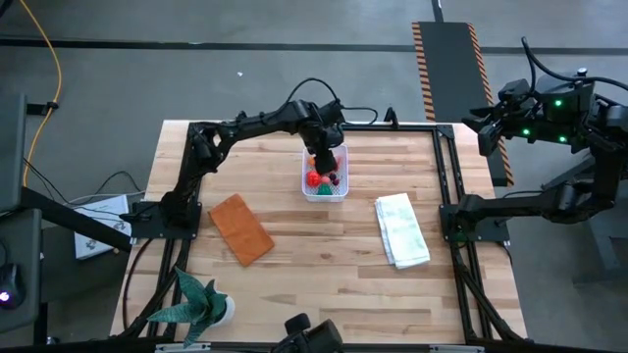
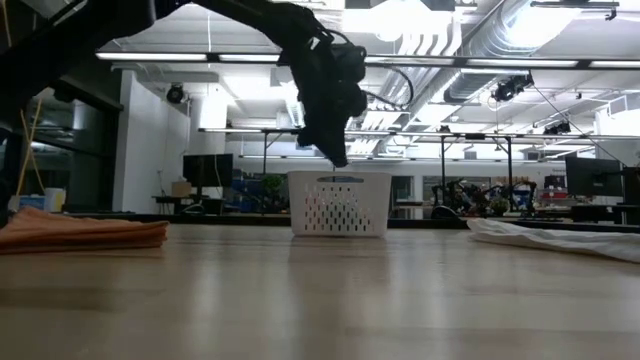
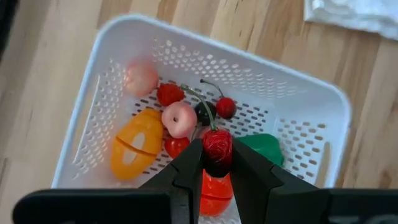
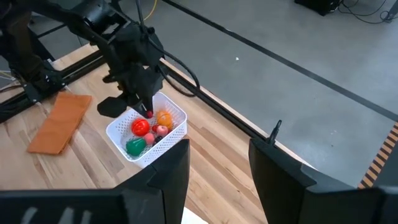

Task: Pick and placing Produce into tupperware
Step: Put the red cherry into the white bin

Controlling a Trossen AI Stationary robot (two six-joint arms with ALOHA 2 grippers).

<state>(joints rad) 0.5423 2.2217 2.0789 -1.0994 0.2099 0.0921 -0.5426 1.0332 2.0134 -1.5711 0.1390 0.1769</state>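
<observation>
One red berry (image 3: 217,148) pinched in my left gripper (image 3: 216,163), held just above the white perforated tub (image 3: 311,93) so it drops in with the other produce. Right gripper (image 4: 217,163) parked wide of the tub, fingers parted, empty.

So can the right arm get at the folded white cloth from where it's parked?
Probably yes. The right tool hangs open off the table's right side, and the folded white cloth lies on the right half with nothing on or beside it. The left tool is busy over the white tub, holding a cherry.
</observation>
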